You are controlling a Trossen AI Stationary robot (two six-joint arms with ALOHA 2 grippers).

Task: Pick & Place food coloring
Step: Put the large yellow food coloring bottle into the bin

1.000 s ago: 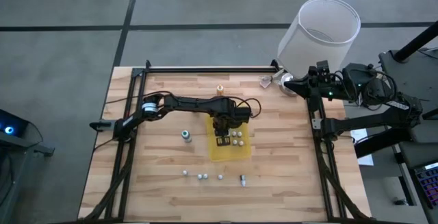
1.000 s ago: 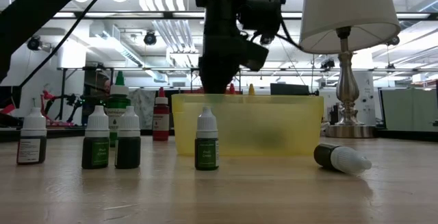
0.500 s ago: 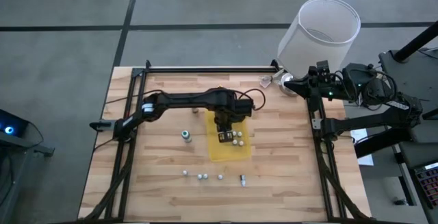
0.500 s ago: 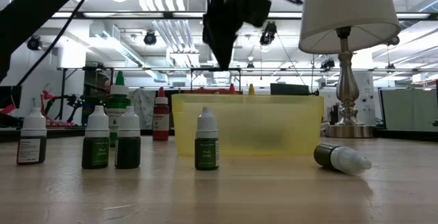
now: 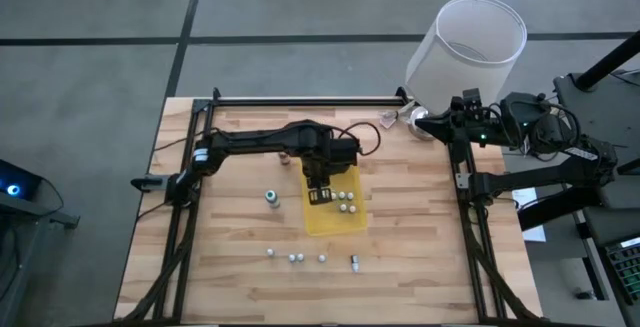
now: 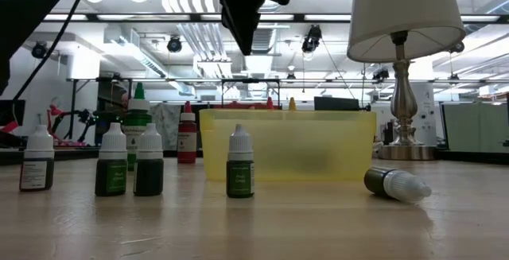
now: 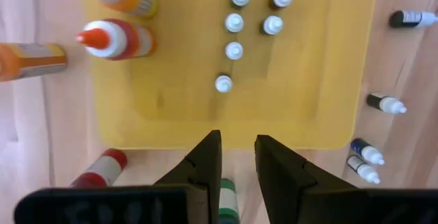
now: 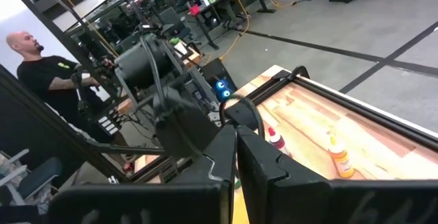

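Note:
Several tiny white-capped food coloring bottles (image 7: 234,22) stand upright in the flat yellow tray (image 7: 171,80) at mid-table. Several more (image 5: 293,257) stand on the wood near the front edge (image 6: 240,163), and one lies on its side (image 6: 396,183). My left gripper (image 7: 238,142) hangs high over the tray's left edge (image 5: 319,195), pointing down. Its fingers are slightly open with nothing between them. Through the gap shows a teal-capped bottle (image 5: 271,197) on the table below. My right gripper (image 8: 236,148) waits shut at the far right corner (image 5: 432,121).
Larger orange and red bottles (image 7: 115,39) stand at the tray's far side, and a red-capped one (image 7: 102,169) stands beside it. A lamp with a white shade (image 5: 470,42) stands at the far right corner. A person (image 8: 41,80) stands beyond the table.
My left gripper has risen out of the yellow tray to well above it, drifting a little toward the table's left edge. The gap between its fingers looks unchanged. The bottles in the tray have kept their places.

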